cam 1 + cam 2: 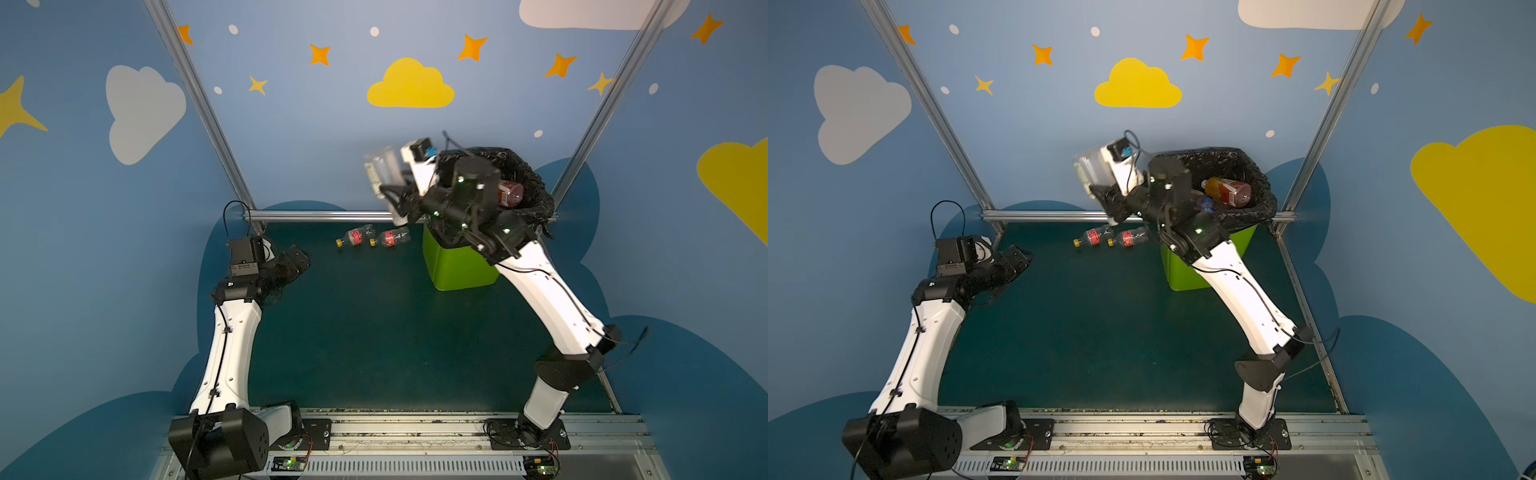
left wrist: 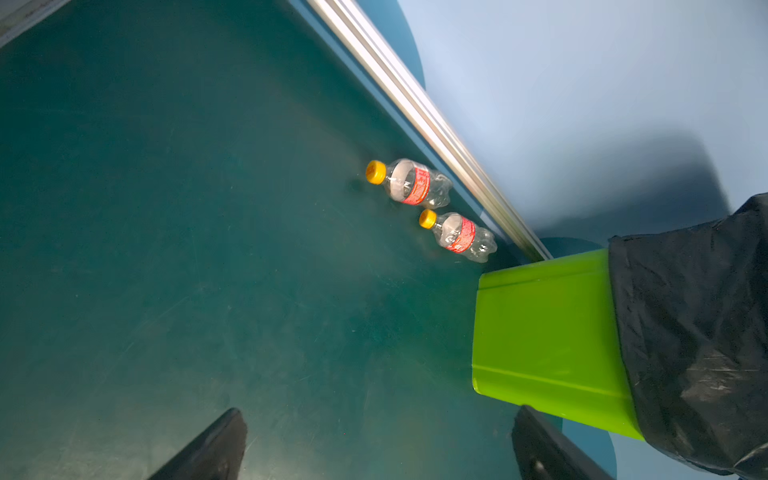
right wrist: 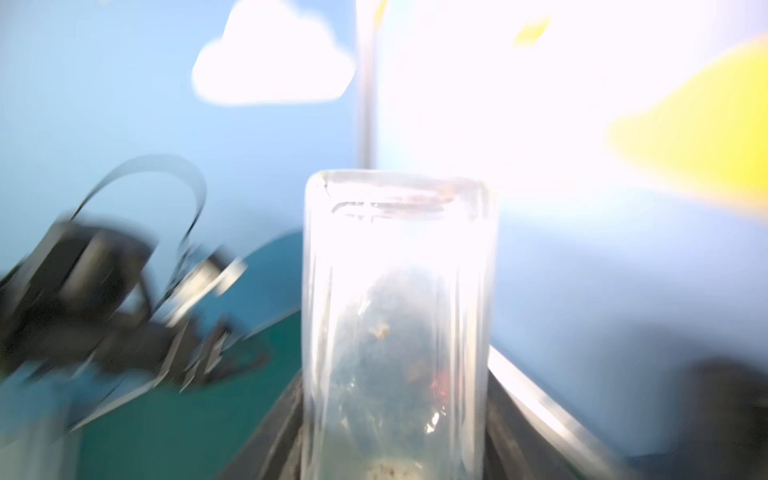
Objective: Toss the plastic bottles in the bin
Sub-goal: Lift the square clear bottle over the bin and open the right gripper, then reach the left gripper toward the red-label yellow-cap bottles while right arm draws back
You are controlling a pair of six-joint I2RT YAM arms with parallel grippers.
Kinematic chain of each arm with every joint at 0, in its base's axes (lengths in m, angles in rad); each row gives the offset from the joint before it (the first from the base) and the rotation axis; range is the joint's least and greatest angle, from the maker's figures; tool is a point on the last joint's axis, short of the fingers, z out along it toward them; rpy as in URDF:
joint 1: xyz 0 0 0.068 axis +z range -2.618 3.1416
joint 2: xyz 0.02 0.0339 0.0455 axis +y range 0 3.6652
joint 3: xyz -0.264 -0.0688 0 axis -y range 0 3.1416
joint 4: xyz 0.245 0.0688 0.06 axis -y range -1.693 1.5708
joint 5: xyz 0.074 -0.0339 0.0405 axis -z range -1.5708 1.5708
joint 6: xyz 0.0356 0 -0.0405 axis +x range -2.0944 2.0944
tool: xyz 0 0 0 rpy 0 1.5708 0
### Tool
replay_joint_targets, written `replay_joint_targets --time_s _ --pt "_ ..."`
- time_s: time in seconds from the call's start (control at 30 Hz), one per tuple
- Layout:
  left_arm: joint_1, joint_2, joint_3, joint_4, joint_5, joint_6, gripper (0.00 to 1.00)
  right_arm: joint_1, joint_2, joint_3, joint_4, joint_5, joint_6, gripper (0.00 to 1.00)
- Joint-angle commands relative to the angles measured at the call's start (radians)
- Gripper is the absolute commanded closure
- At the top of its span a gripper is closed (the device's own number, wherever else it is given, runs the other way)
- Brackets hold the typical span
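My right gripper (image 1: pixel 394 199) (image 3: pixel 395 436) is shut on a clear plastic bottle (image 1: pixel 383 169) (image 1: pixel 1091 171) (image 3: pixel 395 299), held high just left of the bin's mouth and blurred by motion. The lime-green bin (image 1: pixel 457 266) (image 1: pixel 1183 270) (image 2: pixel 540 332) with its black bag stands at the back right. Inside it lies a bottle with a red-orange label (image 1: pixel 509 193) (image 1: pixel 1227 191). Two clear bottles with red labels and yellow caps lie on the floor left of the bin (image 1: pixel 355 237) (image 1: pixel 392 237) (image 2: pixel 411 183) (image 2: pixel 461 237). My left gripper (image 1: pixel 299 262) (image 2: pixel 380 411) hangs open and empty at the left.
A metal rail (image 1: pixel 320 216) runs along the back edge of the dark green floor (image 1: pixel 365 332), right behind the two lying bottles. Slanted metal posts (image 1: pixel 199 104) rise at both back corners. Blue painted walls close in the sides.
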Motion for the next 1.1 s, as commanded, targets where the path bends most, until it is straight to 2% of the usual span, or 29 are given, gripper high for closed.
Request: replay_joint_targets --time_s 0.0,0.07,0.1,0.13,0.2,0.27,0.3,0.43,0.63,0.8,0.9,1.07 --pt "-0.020 0.017 0.032 0.019 -0.008 0.007 0.00 -0.062 0.165 0.230 -0.115 0.352 -0.121 0.54" --pt "-0.036 0.021 0.040 0.017 -0.014 0.008 0.00 -0.116 0.319 0.530 -0.380 0.352 -0.104 0.52" --pt "-0.043 0.020 0.042 0.014 -0.017 0.008 0.00 -0.127 0.355 0.602 -0.468 0.343 -0.100 0.48" --pt "-0.049 0.019 0.043 0.010 -0.021 0.010 0.00 -0.133 0.346 0.577 -0.527 0.329 -0.094 0.43" --pt "-0.058 0.017 0.040 0.003 -0.028 0.010 0.00 -0.135 0.249 0.395 -0.554 0.290 -0.074 0.28" --pt "-0.062 0.014 0.039 -0.008 -0.035 0.006 0.00 -0.140 0.138 0.239 -0.563 0.346 -0.036 0.10" --pt "-0.063 0.014 0.040 -0.014 -0.039 0.003 0.00 -0.149 0.105 0.210 -0.575 0.372 -0.019 0.08" --pt "-0.080 0.014 0.050 -0.024 -0.047 0.005 0.00 -0.180 -0.050 0.142 -0.537 0.395 0.016 0.08" --pt "-0.135 0.040 0.059 -0.013 -0.051 0.005 0.00 -0.195 -0.289 -0.102 -0.359 0.378 0.040 0.08" --pt "-0.196 0.144 0.121 0.005 -0.018 -0.008 0.00 -0.223 -0.401 -0.258 -0.348 0.346 0.103 0.09" --pt "-0.227 0.257 0.219 0.006 0.004 0.020 0.00 -0.233 -0.460 -0.372 -0.347 0.233 0.129 0.10" --pt "-0.259 0.469 0.438 -0.060 -0.033 0.101 0.00 -0.233 -0.555 -0.564 -0.340 -0.054 0.136 0.13"
